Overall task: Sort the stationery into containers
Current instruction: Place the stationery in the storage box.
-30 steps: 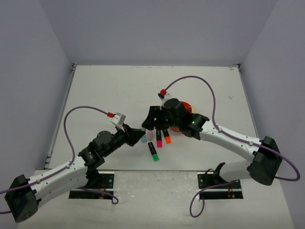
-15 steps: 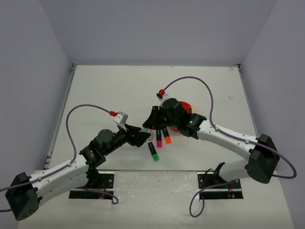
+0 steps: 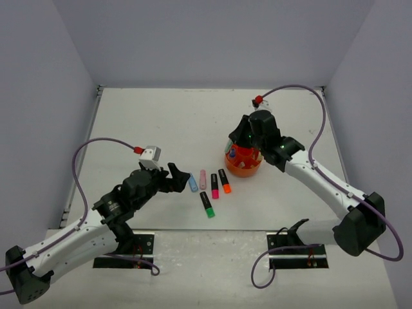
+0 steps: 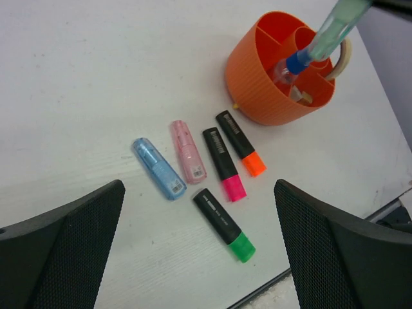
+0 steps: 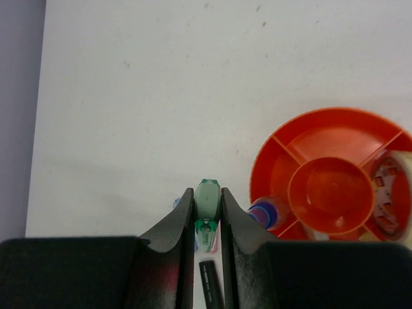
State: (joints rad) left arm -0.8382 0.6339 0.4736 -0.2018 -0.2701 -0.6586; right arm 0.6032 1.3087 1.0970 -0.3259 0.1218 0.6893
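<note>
**Green marker at organiser, drop pending**

Left claw (image 3: 175, 177) released, hovering near five markers (image 4: 187, 150) lying on the desk (image 4: 77, 77), likely lining up the next pick. Right claw (image 5: 206, 193) clenched on green marker (image 5: 208, 205), held by organiser (image 3: 243, 166) rim for drop-in.

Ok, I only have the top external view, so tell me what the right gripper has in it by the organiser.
Observer: The right wrist view shows a pastel green marker clamped between the fingers of the right gripper.
Operator: Check the central cup for me.
Observer: The central cup looks empty; its orange floor is bare.
Operator: Now find the tape roll.
Observer: The cream tape roll stands in an outer compartment of the orange organiser, on the side away from the marker.
</note>
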